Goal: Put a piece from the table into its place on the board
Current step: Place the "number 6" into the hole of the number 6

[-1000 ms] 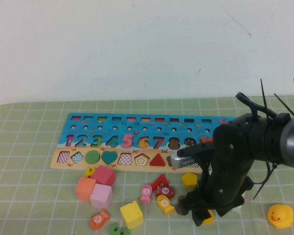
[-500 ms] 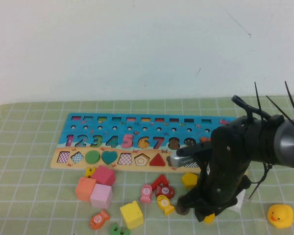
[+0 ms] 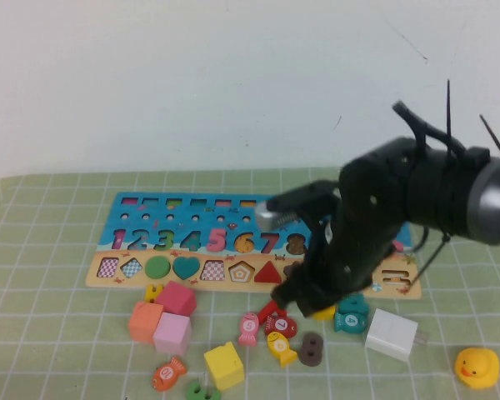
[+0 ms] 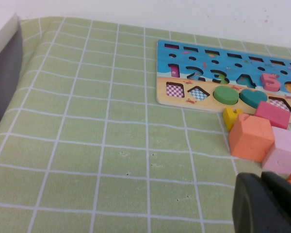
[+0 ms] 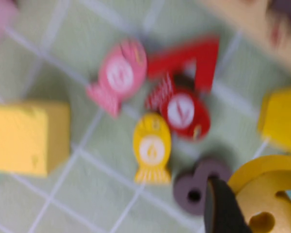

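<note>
We've got the yellow 6 [image 5: 264, 194] pinched in the right claw [image 5: 242, 206], which is closed on it; it's off the worktop [image 3: 58, 275], above the loose pcs near the board's [image 3: 142, 208] front edge. In the high view the arm hides the 6.

Left claw [image 4: 264, 204] is parked low over the cloth, well away on the left by the orange block [image 4: 250, 138]; it's closed, with nothing in it.

Next, as we judge it: carry the 6 over to the number row, approx between the pink 5 [image 3: 217, 239] and the 7 slot. That slot's number looks partly orange, so check it's really empty. Line up flat, lower slowly, then let go. Watch the red 7 [image 5: 189, 60] and purple 8 [image 5: 201, 189] below; don't drag them.
</note>
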{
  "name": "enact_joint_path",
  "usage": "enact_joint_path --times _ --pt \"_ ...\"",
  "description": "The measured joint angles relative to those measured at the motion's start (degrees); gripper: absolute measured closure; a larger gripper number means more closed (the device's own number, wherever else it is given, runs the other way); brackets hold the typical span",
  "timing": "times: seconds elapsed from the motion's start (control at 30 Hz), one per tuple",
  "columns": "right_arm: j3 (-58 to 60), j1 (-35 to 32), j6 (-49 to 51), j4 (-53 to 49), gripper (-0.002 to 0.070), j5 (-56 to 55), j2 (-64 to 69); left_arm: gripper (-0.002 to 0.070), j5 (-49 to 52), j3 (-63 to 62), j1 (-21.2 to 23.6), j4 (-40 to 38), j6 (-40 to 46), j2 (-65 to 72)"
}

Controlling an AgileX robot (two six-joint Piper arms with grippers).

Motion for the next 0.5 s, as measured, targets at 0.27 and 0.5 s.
enact_joint_path --times 0.27,0.5 --pt "-16.98 0.63 -0.9 -4.2 0.04 7.2 7.07 0.0676 0.0 0.0 0.0 0.0 0.0 0.0" --pt "-39.21 1.54 -1.8 -4.76 0.04 17.89 20.13 0.0676 0.0 0.0 0.0 0.0 0.0 0.0"
